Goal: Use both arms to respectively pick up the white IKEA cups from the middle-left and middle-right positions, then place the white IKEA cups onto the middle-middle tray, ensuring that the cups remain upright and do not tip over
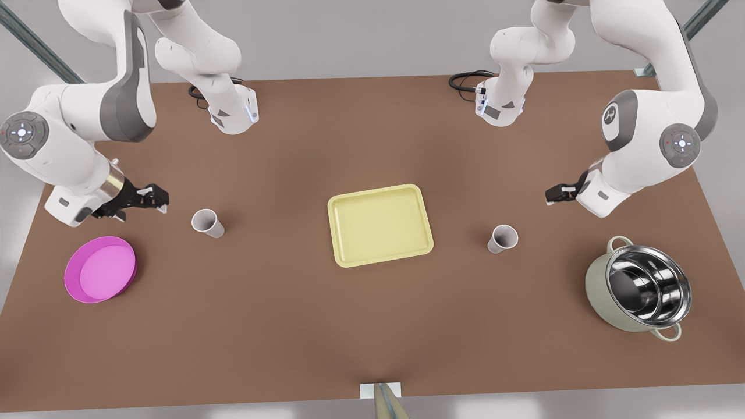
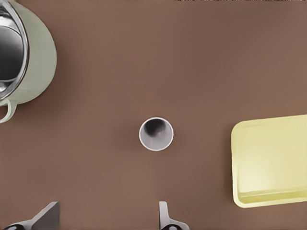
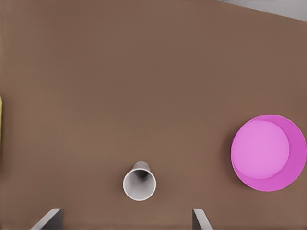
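Pincer left [image 1: 553, 194] is hovering spread wide near the pot-side cup [image 1: 502, 238]; your right pincer [image 1: 158, 199], also spread, is touching nothing near the plate-side cup [image 1: 208, 223].

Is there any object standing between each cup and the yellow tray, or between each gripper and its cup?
Nothing visible does. Bare table lies between the left gripper and its cup, and between the right gripper and its cup. Both paths to the tray are free; the pot and magenta plate sit outside them.
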